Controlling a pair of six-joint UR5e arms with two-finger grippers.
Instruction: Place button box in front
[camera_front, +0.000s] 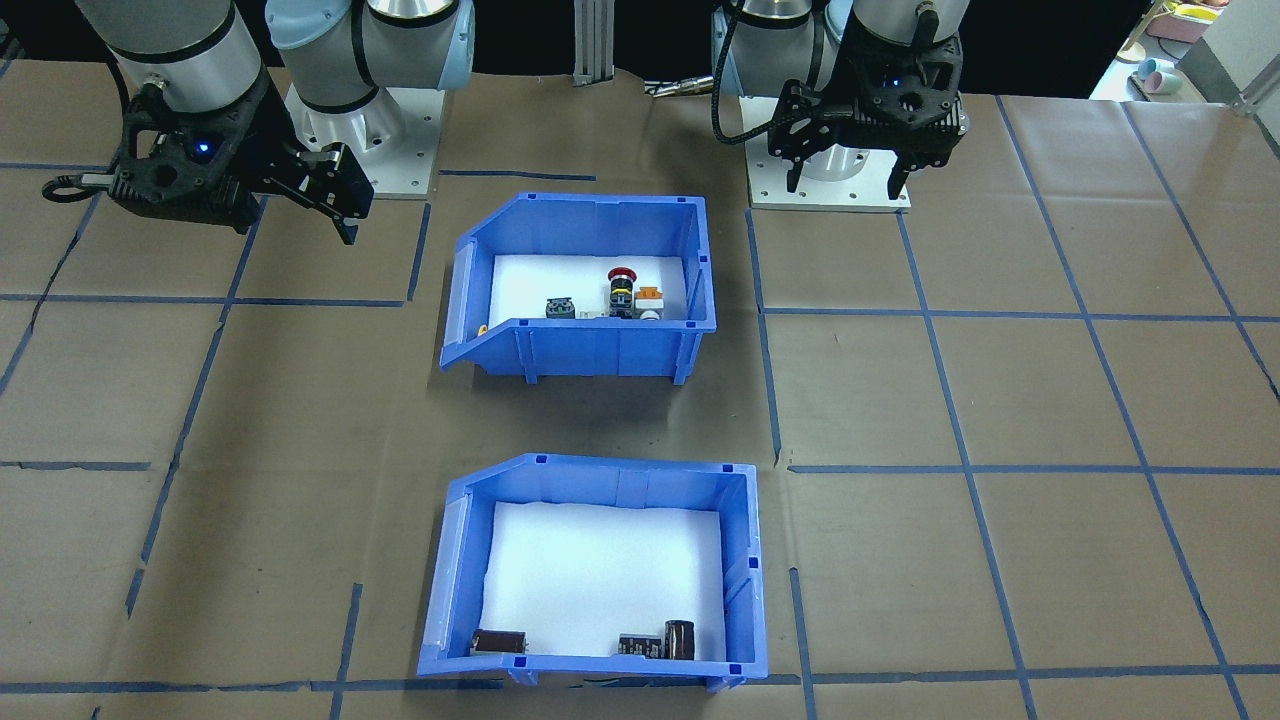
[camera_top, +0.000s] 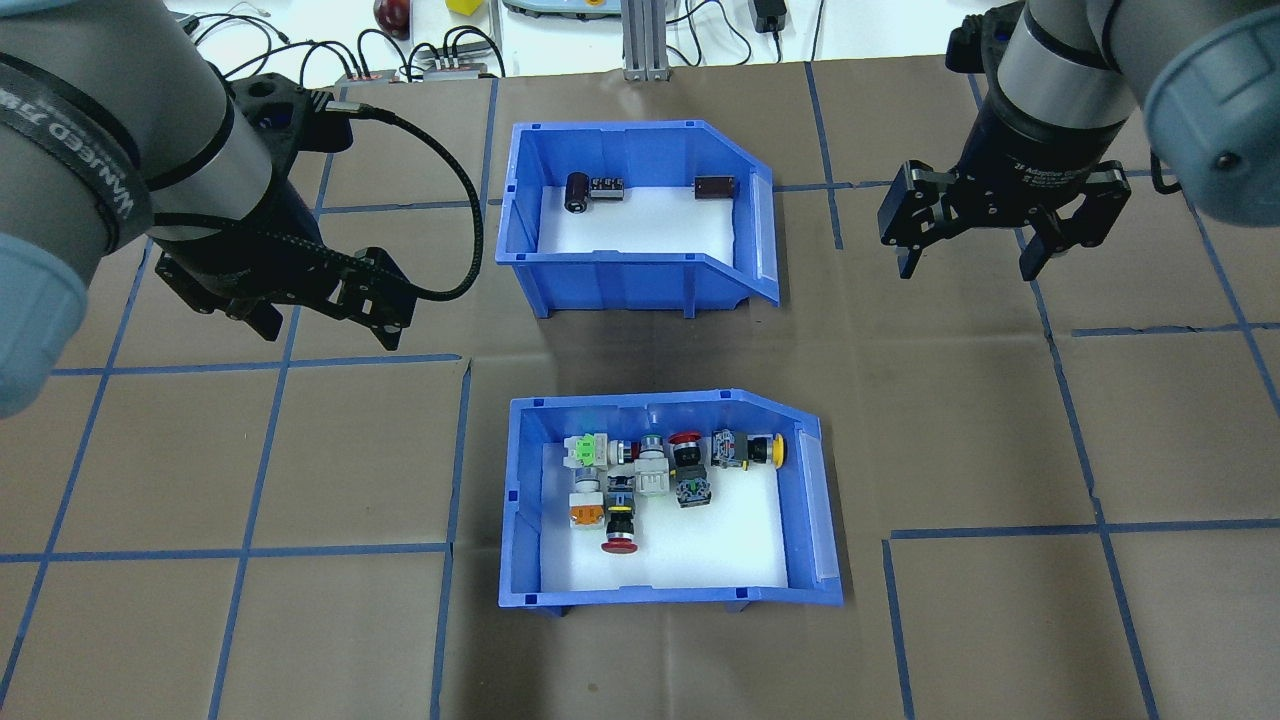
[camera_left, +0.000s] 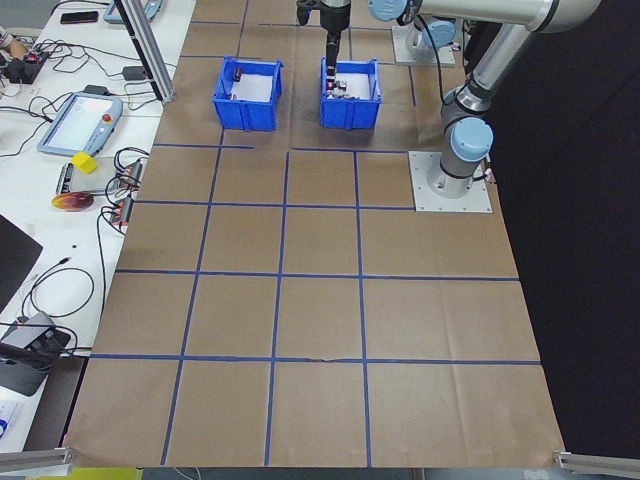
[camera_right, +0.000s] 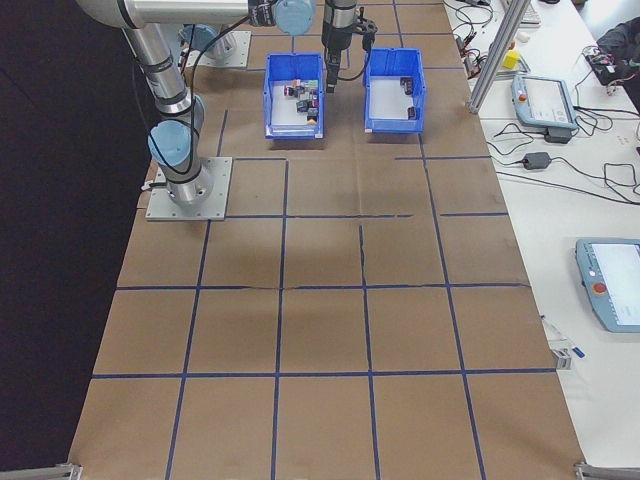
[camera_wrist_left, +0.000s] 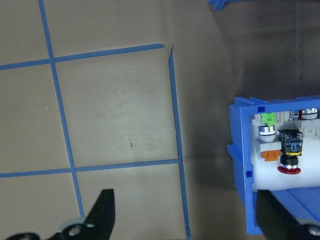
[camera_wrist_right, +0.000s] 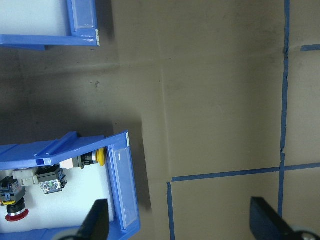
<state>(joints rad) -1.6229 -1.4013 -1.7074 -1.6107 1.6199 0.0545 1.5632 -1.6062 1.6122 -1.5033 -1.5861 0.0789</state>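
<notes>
1. The worst risk is that we take the wrong bin. The button box (camera_top: 668, 500) sits on the table (camera_top: 1000, 450) nearest our base, and the capacitor bin (camera_top: 640, 230) lies just beyond it, apart but in line. The two look alike from the side, so we judge a grasp by shape alone could pick wrongly.
2. The lane ahead looks blocked. Pushing the button box straight forward would, we think, ram the capacitor bin. One of them probably has to go around or be lifted over.
3. The switches (camera_top: 660, 475) lie loose on the white liner. A tilted lift or a jerk could, in our view, roll them toward the sloped open end and out.
4. A thin wall gives a poor hold. Our left gripper (camera_top: 330, 320) hangs beside the box with its fingers spread and nothing in them. Our right gripper (camera_top: 975, 262) hovers wide open and empty, well off to the other side. A one-sided pinch may slip or twist the box.
</notes>
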